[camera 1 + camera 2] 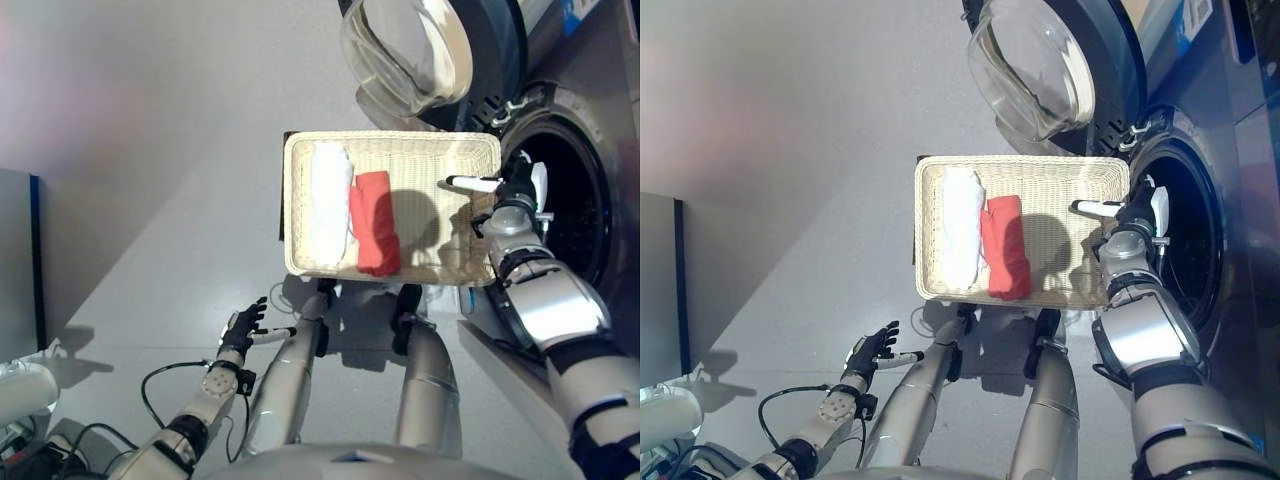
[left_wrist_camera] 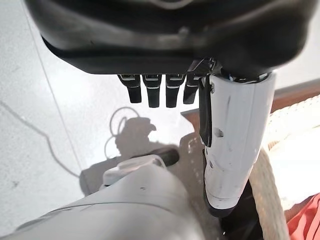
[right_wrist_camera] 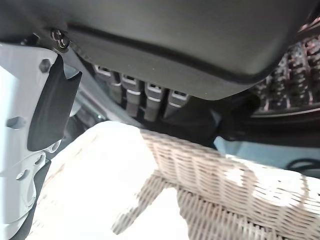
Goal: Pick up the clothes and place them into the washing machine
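Note:
A shallow wicker basket (image 1: 390, 137) sits beside the washing machine. A folded white cloth (image 1: 330, 200) lies at its left side, with a red cloth (image 1: 375, 235) next to it. My right hand (image 1: 515, 190) hovers at the basket's right edge, in front of the machine's round drum opening (image 1: 575, 200). Its fingers are straight and hold nothing, and the white thumb points over the basket. The right wrist view shows the basket wall (image 3: 225, 175) just under the fingers. My left hand (image 1: 243, 328) is open and empty, well above the floor, short of the basket's near left corner.
The machine's glass door (image 1: 415, 50) stands open above the basket's far side. A grey cabinet (image 1: 15, 260) stands at the far left, with a white object (image 1: 20, 390) below it. The brown box edge (image 2: 300, 92) shows under the basket.

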`<state>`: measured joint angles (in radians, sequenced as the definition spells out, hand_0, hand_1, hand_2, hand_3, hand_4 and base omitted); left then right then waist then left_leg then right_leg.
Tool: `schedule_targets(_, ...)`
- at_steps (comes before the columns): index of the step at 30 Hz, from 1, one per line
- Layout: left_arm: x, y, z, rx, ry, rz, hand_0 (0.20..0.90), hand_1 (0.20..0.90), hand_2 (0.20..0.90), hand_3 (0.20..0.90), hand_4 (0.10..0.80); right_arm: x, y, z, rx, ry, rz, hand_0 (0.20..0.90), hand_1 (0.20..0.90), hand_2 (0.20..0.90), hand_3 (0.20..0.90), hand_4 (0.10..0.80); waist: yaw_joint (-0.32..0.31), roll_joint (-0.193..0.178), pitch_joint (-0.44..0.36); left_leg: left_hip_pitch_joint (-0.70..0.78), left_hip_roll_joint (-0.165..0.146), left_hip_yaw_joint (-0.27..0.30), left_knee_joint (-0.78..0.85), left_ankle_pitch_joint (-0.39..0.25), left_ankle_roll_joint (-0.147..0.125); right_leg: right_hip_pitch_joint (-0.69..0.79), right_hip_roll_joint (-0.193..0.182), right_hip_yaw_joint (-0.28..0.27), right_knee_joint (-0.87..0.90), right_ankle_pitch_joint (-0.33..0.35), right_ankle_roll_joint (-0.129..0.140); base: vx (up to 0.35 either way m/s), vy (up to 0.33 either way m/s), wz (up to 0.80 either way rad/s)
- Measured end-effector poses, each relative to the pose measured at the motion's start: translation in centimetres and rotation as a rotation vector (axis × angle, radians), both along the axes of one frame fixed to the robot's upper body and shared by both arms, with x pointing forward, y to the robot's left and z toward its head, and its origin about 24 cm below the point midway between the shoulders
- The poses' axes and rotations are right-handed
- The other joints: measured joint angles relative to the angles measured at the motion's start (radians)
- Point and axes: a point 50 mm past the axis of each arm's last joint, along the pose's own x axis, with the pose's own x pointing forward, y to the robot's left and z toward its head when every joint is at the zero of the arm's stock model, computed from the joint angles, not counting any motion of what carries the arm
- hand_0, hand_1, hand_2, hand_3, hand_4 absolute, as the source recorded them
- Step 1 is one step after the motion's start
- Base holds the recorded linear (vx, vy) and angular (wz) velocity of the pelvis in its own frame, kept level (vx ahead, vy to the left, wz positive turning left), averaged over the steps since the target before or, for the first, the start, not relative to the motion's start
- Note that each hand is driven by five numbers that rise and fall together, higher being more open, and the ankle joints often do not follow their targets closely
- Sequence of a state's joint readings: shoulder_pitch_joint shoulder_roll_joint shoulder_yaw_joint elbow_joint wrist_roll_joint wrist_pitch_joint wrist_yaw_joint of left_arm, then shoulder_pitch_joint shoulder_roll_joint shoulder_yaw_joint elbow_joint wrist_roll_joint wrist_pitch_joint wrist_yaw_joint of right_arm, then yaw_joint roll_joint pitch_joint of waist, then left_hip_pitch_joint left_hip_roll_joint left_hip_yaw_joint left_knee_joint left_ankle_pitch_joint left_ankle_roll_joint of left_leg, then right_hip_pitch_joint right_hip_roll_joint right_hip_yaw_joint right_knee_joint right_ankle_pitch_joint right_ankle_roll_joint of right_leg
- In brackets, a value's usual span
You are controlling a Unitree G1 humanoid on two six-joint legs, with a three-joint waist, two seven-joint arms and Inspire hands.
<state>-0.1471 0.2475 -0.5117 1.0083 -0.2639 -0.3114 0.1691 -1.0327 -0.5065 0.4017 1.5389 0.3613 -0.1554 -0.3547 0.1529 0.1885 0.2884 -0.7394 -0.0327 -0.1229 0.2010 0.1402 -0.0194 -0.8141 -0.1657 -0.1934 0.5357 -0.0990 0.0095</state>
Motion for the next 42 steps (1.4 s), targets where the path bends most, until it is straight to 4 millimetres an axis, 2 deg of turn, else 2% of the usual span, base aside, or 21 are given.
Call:
schedule_targets(5,0.5,0.5,0.3,0.007,-0.012,0.009,0.900,0.900,0.900,0.900,0.800,-0.1,0.3,-0.7,0.076,-0.022,0.004,0.900,0.900,0.900,0.900,0.800,0.005,-0.020,0.013,-0.002,0.000,-0.005,0.000,-0.001,-0.002,0.000,0.000,-0.005,0.000,-0.004,-0.004,0.003,0.001,0.01)
schedule_targets(11,1.5,0.2,0.9,-0.002,-0.045,0.004,0.900,0.900,0.900,0.900,0.800,-0.4,0.1,-1.2,0.164,-0.069,-0.027,0.900,0.900,0.900,0.900,0.800,0.019,-0.024,0.017,-0.003,0.000,-0.006,0.005,-0.004,-0.007,0.002,-0.001,-0.006,0.000,-0.007,-0.006,0.030,0.013,-0.01)
schedule_targets(19,1.9,0.3,1.2,-0.003,-0.058,0.011,0.900,0.900,0.900,0.900,0.800,-0.7,0.2,-1.6,0.166,-0.079,-0.015,0.900,0.900,0.900,0.900,0.800,0.025,-0.031,0.021,0.002,0.003,-0.010,0.007,-0.004,-0.009,0.009,0.002,-0.013,0.001,-0.005,-0.004,0.017,-0.006,0.00)
schedule_targets(21,2.0,0.5,1.3,-0.003,-0.061,0.023,0.900,0.900,0.900,0.900,0.800,-0.9,0.4,-2.4,0.181,-0.068,-0.004,0.900,0.900,0.900,0.900,0.800,0.027,-0.038,0.025,0.017,0.004,-0.016,0.006,-0.003,-0.009,0.027,0.004,-0.017,0.000,-0.003,-0.007,0.041,-0.027,0.08)
schedule_targets(23,2.0,0.5,1.3,-0.001,-0.061,0.029,0.900,0.900,0.900,0.900,0.800,-1.1,2.2,-4.2,0.216,-0.033,0.064,0.900,0.900,0.900,0.900,0.800,0.027,-0.046,0.030,0.041,0.005,-0.025,0.007,-0.010,-0.014,0.059,0.005,-0.028,-0.003,-0.013,-0.003,0.090,-0.041,0.11)
schedule_targets(26,1.9,0.6,1.2,0.007,-0.058,0.036,0.900,0.900,0.900,0.900,0.800,-1.3,6.6,-7.0,0.311,0.018,0.203,0.900,0.900,0.900,0.900,0.800,0.028,-0.059,0.033,0.066,0.008,-0.044,0.005,-0.015,-0.018,0.097,0.007,-0.045,-0.017,-0.018,-0.004,0.071,-0.035,0.13)
schedule_targets(29,1.7,1.0,0.8,0.034,-0.032,0.040,0.900,0.900,0.900,0.900,0.800,-2.2,12.9,-9.9,0.424,0.077,0.338,0.900,0.900,0.900,0.900,0.800,0.031,-0.087,0.032,0.086,0.015,-0.050,-0.003,-0.016,-0.017,0.128,0.010,-0.061,-0.035,-0.019,-0.005,-0.018,0.000,0.08)
schedule_targets(31,1.5,1.3,0.5,0.054,-0.006,0.052,0.900,0.900,0.900,0.900,0.800,-2.8,15.2,-10.7,0.452,0.088,0.391,0.900,0.900,0.900,0.900,0.800,0.029,-0.107,0.033,0.092,0.018,-0.050,0.000,-0.020,-0.015,0.145,0.009,-0.071,-0.045,-0.019,0.000,0.009,-0.009,0.10)
schedule_targets(35,1.0,2.3,0.0,0.109,0.030,0.088,0.900,0.900,0.900,0.900,0.800,-4.5,16.6,-12.3,0.479,0.104,0.432,0.900,0.900,0.900,0.900,0.800,0.028,-0.177,0.025,0.128,0.016,-0.049,0.001,-0.033,-0.005,0.201,0.013,-0.075,-0.085,-0.010,0.005,0.010,-0.004,0.01)
schedule_targets(38,1.4,2.3,0.2,0.117,0.024,0.090,0.900,0.900,0.900,0.900,0.800,-5.2,16.3,-13.1,0.447,0.132,0.419,0.900,0.900,0.900,0.900,0.800,0.025,-0.197,0.020,0.141,0.014,-0.048,-0.002,-0.036,-0.002,0.226,0.013,-0.078,-0.108,-0.005,0.013,-0.002,0.003,0.01)
schedule_targets(42,1.9,2.5,0.5,0.132,-0.004,0.113,0.900,0.900,0.900,0.900,0.800,-5.3,16.0,-13.3,0.401,0.145,0.407,0.900,0.900,0.900,0.900,0.800,0.027,-0.200,0.019,0.140,0.010,-0.048,-0.003,-0.035,0.000,0.232,0.010,-0.080,-0.119,0.002,0.017,-0.001,0.008,0.02)
